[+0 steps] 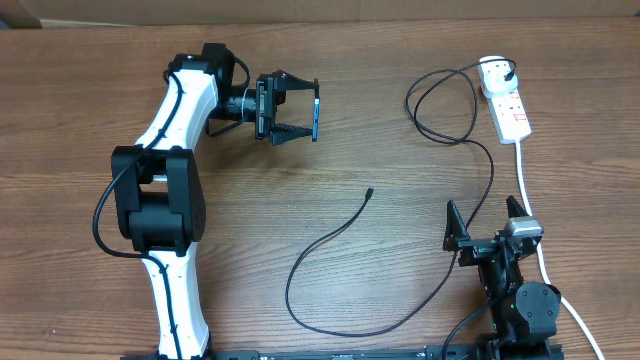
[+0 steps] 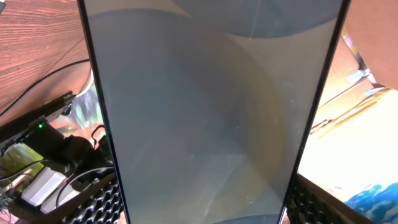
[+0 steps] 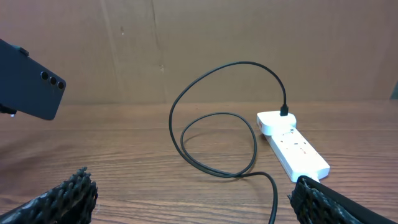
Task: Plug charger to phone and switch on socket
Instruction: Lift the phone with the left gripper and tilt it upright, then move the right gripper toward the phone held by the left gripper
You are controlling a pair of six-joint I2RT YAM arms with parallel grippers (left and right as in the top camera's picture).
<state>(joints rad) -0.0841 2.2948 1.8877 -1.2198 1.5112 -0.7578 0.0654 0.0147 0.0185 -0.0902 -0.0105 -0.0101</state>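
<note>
My left gripper [image 1: 312, 110] is shut on the phone [image 1: 316, 110], holding it on edge above the table at the back left. In the left wrist view the phone's pale grey-blue screen [image 2: 211, 112] fills the frame between the ribbed fingers [image 2: 99, 205]. From the right wrist its dark back [image 3: 31, 90] shows at the left. The charger, a thin black cable, lies in loops; its free connector tip [image 1: 369, 193] rests mid-table and its plug [image 1: 511, 72] sits in the white socket [image 1: 510, 105] at the back right. My right gripper [image 1: 486, 222] stands open near the front right, holding nothing.
The socket's thick white cord [image 1: 528, 190] runs down past the right gripper to the front edge. The charger cable [image 3: 239, 63] loops between the right gripper and the socket [image 3: 295, 148]. A cardboard wall [image 3: 199, 37] stands behind the table.
</note>
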